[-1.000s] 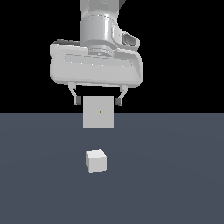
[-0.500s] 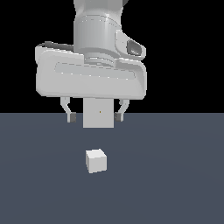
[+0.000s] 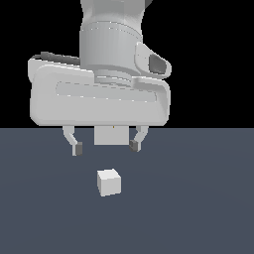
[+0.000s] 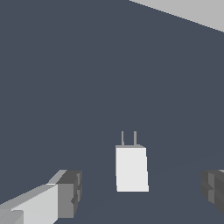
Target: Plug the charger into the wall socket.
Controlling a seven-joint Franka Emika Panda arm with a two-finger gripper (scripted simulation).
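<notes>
Your gripper (image 3: 104, 147) hangs above the dark grey worktop (image 3: 198, 198) with its fingers (image 3: 76, 148) spread wide and nothing between them. The other fingertip sits toward the exterior view's right, and both dark pads are clear of any object.

The charger (image 3: 108, 181) rests on the worktop below the gripper, in front of it in the exterior view, roughly centred under the gap between the fingertips and not touching either one. It's a small plain off-white cube there, narrower than the finger gap. In the wrist view the charger (image 4: 131, 168) shows as a pale block with two thin prongs sticking out of one end, lying between the two dark finger pads (image 4: 70, 194) and apart from both.

The wall socket (image 3: 113, 135) is the pale flat panel standing upright behind the gripper. Your gripper body covers its upper part in the exterior view, so only the lower strip shows between the fingers. A tiny dark spot sits right at the top edge of the visible strip. The charger is well apart from the socket, nearer the camera. In the wrist view a pale grey band (image 4: 192, 11) shows at the far edge of the worktop; you can't tell what it is.

The large white hand housing (image 3: 99, 101) fills the upper middle of the exterior view against a black background.
</notes>
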